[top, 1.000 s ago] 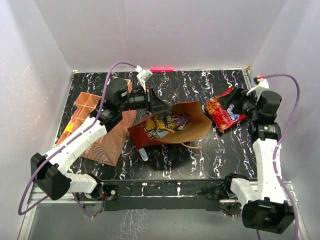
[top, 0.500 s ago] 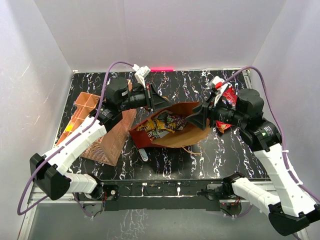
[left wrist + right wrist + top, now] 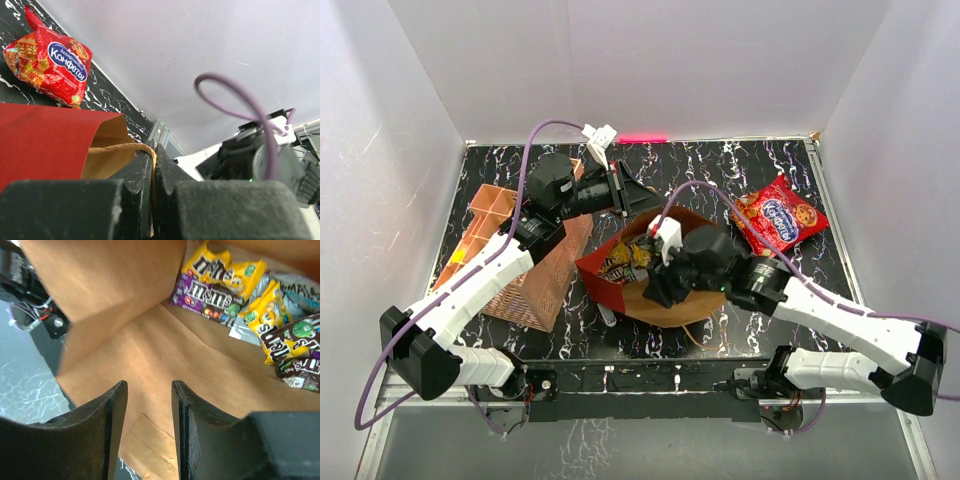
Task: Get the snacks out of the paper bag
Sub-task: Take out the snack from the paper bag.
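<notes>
We judge the step in hand to be reaching the candy packets [image 3: 225, 282] deep in the paper bag [image 3: 603, 285]. The bag stands upright mid-bench [image 3: 720, 165], mouth open upward. The left gripper [image 3: 152, 162] is clenched on the handle [image 3: 117, 147] and should hold it lifted so the mouth gapes. The right gripper [image 3: 149, 390], jaws parted and empty, should reach down toward the kraft floor and pinch one packet. The cookie bag [image 3: 778, 215] lies out at 2 o'clock.
</notes>
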